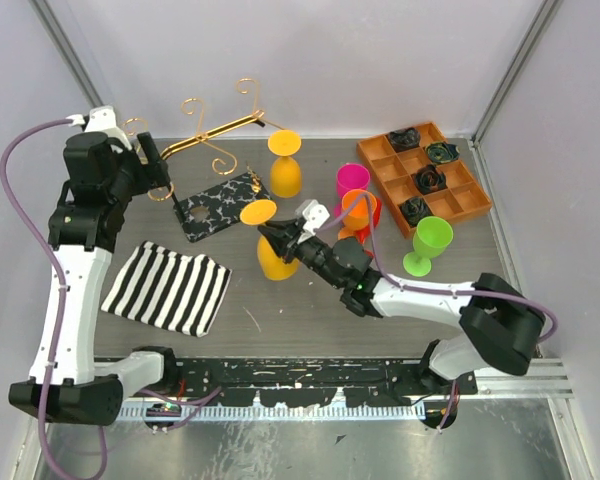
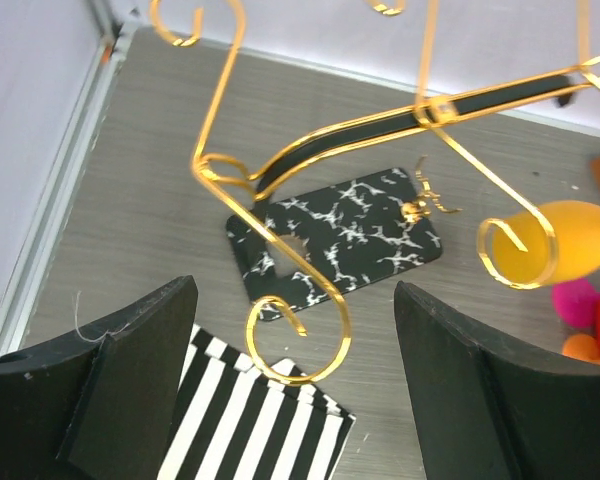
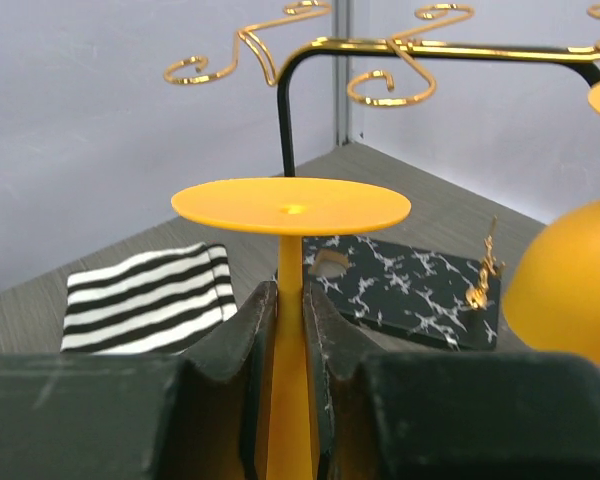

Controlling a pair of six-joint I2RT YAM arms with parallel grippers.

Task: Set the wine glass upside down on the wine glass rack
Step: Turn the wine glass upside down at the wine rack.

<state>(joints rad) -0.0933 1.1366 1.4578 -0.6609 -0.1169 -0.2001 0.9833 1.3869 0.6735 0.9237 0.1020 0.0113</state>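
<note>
An orange wine glass (image 1: 274, 262) (image 3: 290, 205) is held upside down, foot up, with my right gripper (image 1: 282, 238) (image 3: 292, 295) shut on its stem. It is in front of the wine glass rack (image 1: 220, 130) (image 3: 430, 48), with its foot lower than the gold bar. The rack's marbled base (image 1: 218, 205) (image 2: 340, 240) lies just left of the glass. A second orange glass (image 1: 285, 170) (image 2: 570, 240) hangs upside down at the rack's right end. My left gripper (image 1: 152, 160) (image 2: 295, 300) is open at the rack's left end, and a gold scroll hook (image 2: 298, 340) shows between its fingers.
A striped cloth (image 1: 168, 287) lies at the front left. Pink (image 1: 352, 180), red (image 1: 362, 212) and green (image 1: 430, 242) glasses stand right of centre. The orange compartment tray (image 1: 455, 205) sits at the back right. Walls enclose the table on three sides.
</note>
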